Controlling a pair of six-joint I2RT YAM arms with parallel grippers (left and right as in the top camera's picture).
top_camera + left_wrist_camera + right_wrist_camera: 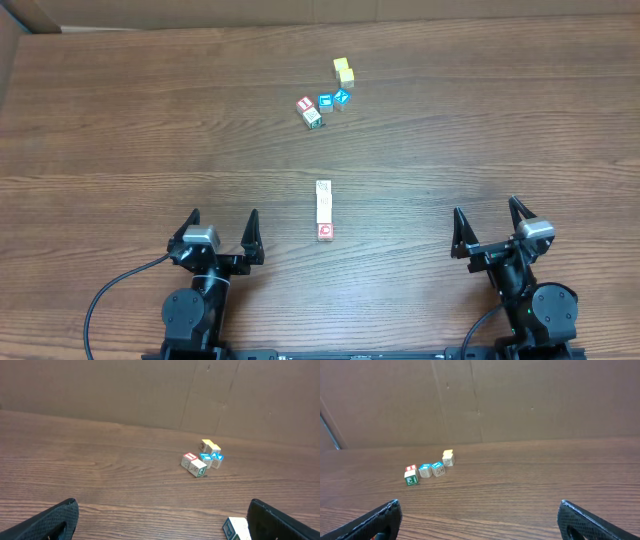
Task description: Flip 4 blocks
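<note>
Four pale-wood blocks (323,210) lie end to end in a short row at mid-table, whitish faces up, the nearest one showing a red mark. In the left wrist view only one end cube of that row (236,528) shows, whitish with a teal letter, just inside my right finger. My left gripper (223,216) (162,510) hovers near the front edge, left of the row, open and empty. Over at the front right hovers my right gripper (486,210) (480,507), also open with nothing between its fingers.
A cluster sits farther back: a red-faced cube (304,103), a green-lettered cube (313,118), two blue-faced cubes (333,99) and two yellow cubes (343,70). The cluster (427,470) also shows in the right wrist view. Cardboard walls (150,390) border the table's far side.
</note>
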